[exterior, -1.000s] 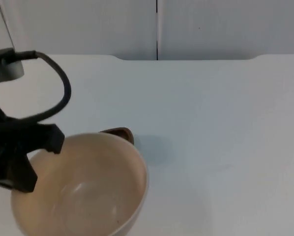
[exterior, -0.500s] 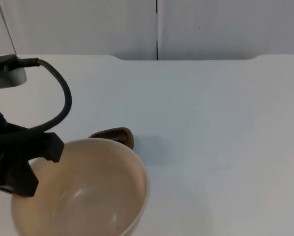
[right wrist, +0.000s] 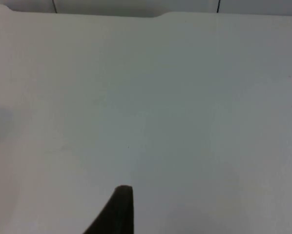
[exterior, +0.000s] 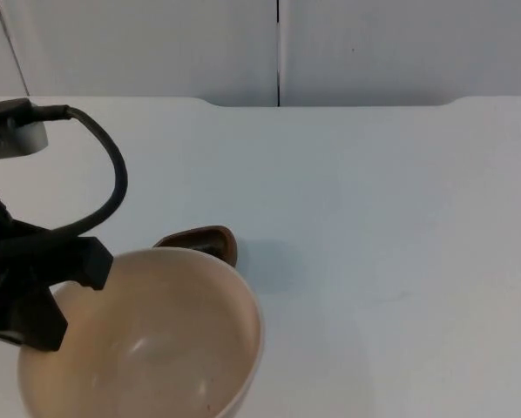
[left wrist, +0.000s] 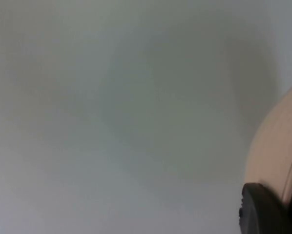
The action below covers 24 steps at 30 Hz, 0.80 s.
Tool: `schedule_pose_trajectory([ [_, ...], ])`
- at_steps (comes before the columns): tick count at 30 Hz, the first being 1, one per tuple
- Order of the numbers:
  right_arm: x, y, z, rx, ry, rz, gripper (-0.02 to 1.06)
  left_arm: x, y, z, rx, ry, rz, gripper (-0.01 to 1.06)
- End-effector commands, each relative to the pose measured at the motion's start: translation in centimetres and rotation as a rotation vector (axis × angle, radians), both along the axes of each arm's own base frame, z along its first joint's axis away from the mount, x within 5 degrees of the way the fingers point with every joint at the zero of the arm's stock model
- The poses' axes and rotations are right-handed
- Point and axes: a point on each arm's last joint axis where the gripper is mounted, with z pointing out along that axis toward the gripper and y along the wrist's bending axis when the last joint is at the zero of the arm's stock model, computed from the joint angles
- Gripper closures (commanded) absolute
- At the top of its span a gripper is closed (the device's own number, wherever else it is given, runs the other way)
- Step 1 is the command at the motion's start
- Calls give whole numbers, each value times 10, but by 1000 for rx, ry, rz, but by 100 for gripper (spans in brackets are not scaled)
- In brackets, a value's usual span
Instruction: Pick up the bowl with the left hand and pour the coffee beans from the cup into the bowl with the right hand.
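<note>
No readable text, label or number appears on anything here.

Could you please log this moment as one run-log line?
left gripper: holds bowl raised | cup: behind bowl, on table | right gripper: waiting

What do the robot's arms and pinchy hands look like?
They are mostly black. The left gripper is a chunky, blocky black claw with flat, angular fingers, and a thick black cable loops over that arm. In the right wrist view, the right gripper's fingertip is a dark, narrow, pointed piece.
</note>
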Motion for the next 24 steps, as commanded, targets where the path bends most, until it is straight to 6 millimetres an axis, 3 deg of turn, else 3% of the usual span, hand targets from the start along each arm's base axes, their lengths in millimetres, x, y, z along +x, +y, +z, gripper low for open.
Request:
schedule_pose_trajectory([
  [1,12,1,10,2,1,-7,-1,-2,0,1,-13,0,6,105],
  [3,15,1,13,1,10,-7,-1,-2,0,1,-13,0,6,105],
  [11,65,5,42,4,111,-3,-1,-1,0,2,-14,-1,6,105],
  [24,135,17,56,80,250,33,0,-1,0,2,-11,-3,4,105],
])
